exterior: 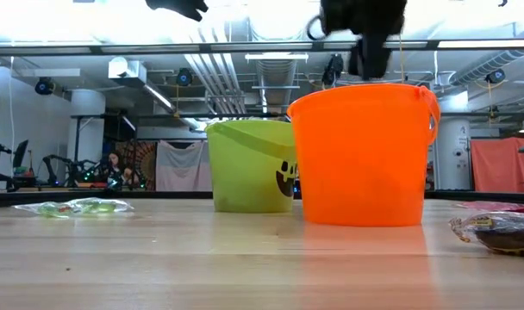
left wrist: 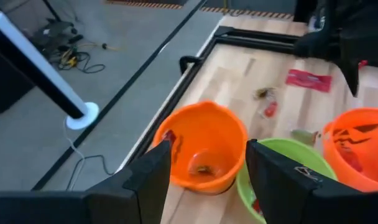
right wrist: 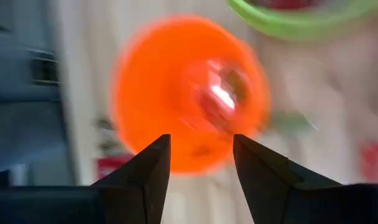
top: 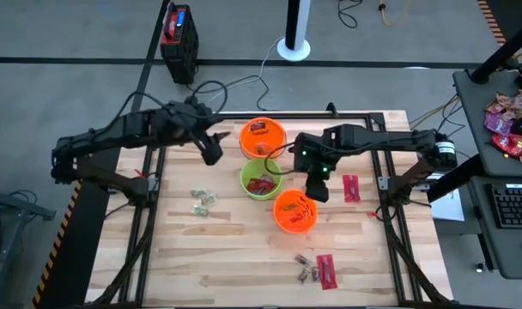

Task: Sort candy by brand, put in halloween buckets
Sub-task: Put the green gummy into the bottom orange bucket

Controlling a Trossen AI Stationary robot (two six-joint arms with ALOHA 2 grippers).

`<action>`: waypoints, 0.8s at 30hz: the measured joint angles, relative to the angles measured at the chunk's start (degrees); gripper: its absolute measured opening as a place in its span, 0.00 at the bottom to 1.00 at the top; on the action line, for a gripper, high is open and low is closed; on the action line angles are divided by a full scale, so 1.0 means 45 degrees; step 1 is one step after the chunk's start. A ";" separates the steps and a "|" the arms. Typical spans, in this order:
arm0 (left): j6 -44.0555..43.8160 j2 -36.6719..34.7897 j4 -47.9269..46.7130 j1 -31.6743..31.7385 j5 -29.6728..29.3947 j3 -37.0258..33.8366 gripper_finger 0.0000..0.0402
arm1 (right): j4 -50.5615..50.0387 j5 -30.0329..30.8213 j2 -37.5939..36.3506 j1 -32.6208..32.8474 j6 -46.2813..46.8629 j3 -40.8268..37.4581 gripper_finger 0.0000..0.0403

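Three buckets stand in a slanting row mid-table: a far orange bucket (top: 262,137), a green bucket (top: 261,178) and a near orange bucket (top: 295,212), each with wrapped sweets inside. My left gripper (top: 212,154) hovers open beside the far orange bucket (left wrist: 204,146), left of it. My right gripper (top: 317,190) hangs open just above the near orange bucket (right wrist: 189,93), holding nothing. Loose on the table lie pale green sweets (top: 203,202), one red packet (top: 351,187), another red packet (top: 327,269) and small dark pieces (top: 307,269).
The black frame rail (top: 149,184) borders the wooden tabletop on the left and the rail (top: 383,184) on the right. In the low view the near orange bucket (exterior: 361,155) stands in front of the green bucket (exterior: 249,165), with pale green sweets (exterior: 72,207) and a dark piece (exterior: 495,231) to the sides.
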 joint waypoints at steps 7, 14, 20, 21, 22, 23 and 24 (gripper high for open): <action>-0.0971 -0.0596 -0.1596 0.0077 0.0005 -0.0015 0.48 | 0.0057 0.1328 -0.0761 -0.1603 0.1671 -0.2439 0.42; -0.2545 -0.0839 -0.2766 0.0077 0.0003 -0.0017 0.48 | 0.4836 0.0404 -0.1009 -0.2161 0.3929 -0.5958 0.42; -0.3032 -0.0797 -0.2877 0.0082 0.0008 -0.0024 0.48 | 0.6862 0.2114 -0.0690 -0.1568 0.3624 -0.6792 0.40; -0.3132 -0.0791 -0.2876 0.0082 0.0008 -0.0024 0.48 | 0.7175 0.2176 -0.0607 -0.1545 0.3531 -0.6900 0.40; -0.3265 -0.0791 -0.2868 0.0082 0.0008 -0.0024 0.48 | 0.7455 0.2171 -0.0534 -0.1531 0.3456 -0.7023 0.40; -0.3430 -0.0796 -0.2865 0.0082 0.0008 -0.0024 0.48 | 0.7651 0.2171 -0.0443 -0.1522 0.3416 -0.7152 0.40; -0.3598 -0.0796 -0.2862 0.0082 0.0008 -0.0024 0.48 | 0.7756 0.2216 -0.0373 -0.1522 0.3359 -0.7306 0.40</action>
